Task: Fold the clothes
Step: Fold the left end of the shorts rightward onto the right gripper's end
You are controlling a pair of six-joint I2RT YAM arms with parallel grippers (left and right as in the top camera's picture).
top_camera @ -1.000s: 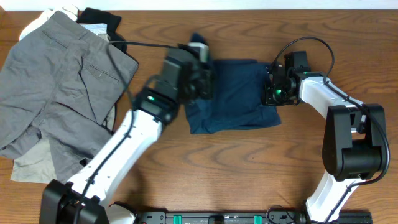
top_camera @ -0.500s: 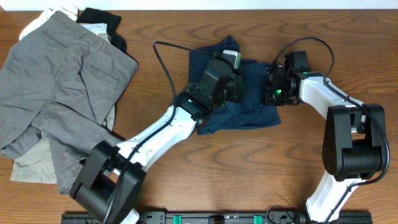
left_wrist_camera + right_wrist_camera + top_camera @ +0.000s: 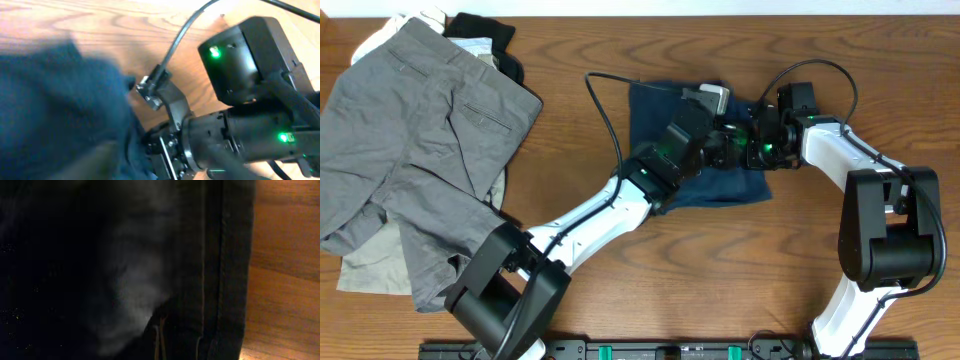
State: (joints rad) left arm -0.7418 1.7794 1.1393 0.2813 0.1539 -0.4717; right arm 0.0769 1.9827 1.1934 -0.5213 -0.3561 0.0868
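Note:
The clothes, dark navy shorts, lie folded at the middle of the table. My left arm reaches across them from the lower left. Its gripper hangs over their right part, close to my right gripper. The left wrist view is blurred: navy cloth fills the left and the right arm's body the right. The left gripper stands open there, its fingers smeared and wide apart. The right gripper is shut on the shorts' right edge, and dark cloth fills its view.
Grey shorts are spread at the far left over a beige garment, with black and white garments behind them. The left arm's cable loops over the navy shorts. Bare wood shows in front.
My left arm swept right across the navy shorts, from their left edge to beside the right gripper, and its jaws opened. The right arm stayed still.

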